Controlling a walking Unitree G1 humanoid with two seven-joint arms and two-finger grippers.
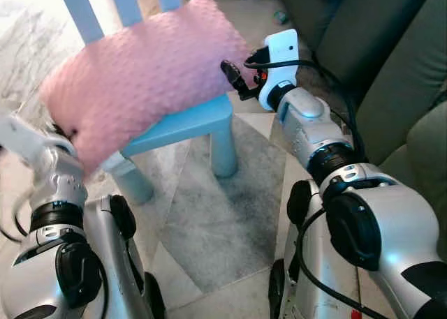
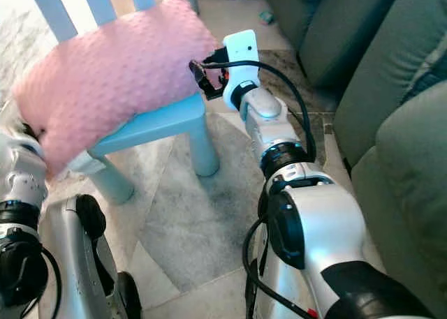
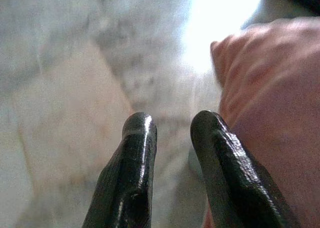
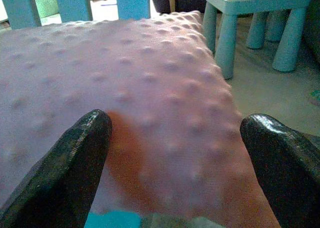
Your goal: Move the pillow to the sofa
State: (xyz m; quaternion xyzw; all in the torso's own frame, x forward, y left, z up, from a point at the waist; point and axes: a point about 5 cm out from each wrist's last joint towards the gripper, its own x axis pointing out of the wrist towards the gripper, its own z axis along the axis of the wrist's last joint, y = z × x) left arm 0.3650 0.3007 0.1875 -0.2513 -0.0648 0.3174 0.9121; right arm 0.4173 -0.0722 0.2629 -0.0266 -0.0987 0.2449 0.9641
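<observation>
Pink dimpled pillow (image 1: pixel 140 82) lying across seat of small light-blue chair (image 1: pixel 188 122), covering most of seat and overhanging its left edge; far long side against the chair's back slats (image 1: pixel 126 1). Front right corner of seat bare, one leg visible below.

Right gripper (image 4: pixel 175 153) at pillow's right end, at seat's right edge; fingers (image 4: pixel 70 173) spread wide apart, one to each side of the pillow's end, not clamped, contact with fabric unclear. Right arm (image 2: pixel 269 134) stretched forward from shoulder.

Left gripper (image 3: pixel 172 133) low by pillow's left overhanging end, fingers a small gap apart, nothing between them; one fingertip (image 3: pixel 215 138) just beside or touching the pink fabric, cannot tell which.

Olive-green sofa (image 2: pixel 391 88) along right side, just beside right arm, well apart from pillow. Second blue stool (image 4: pixel 260 18) beyond chair. Grey and beige patterned floor (image 1: pixel 216 221) beneath.
</observation>
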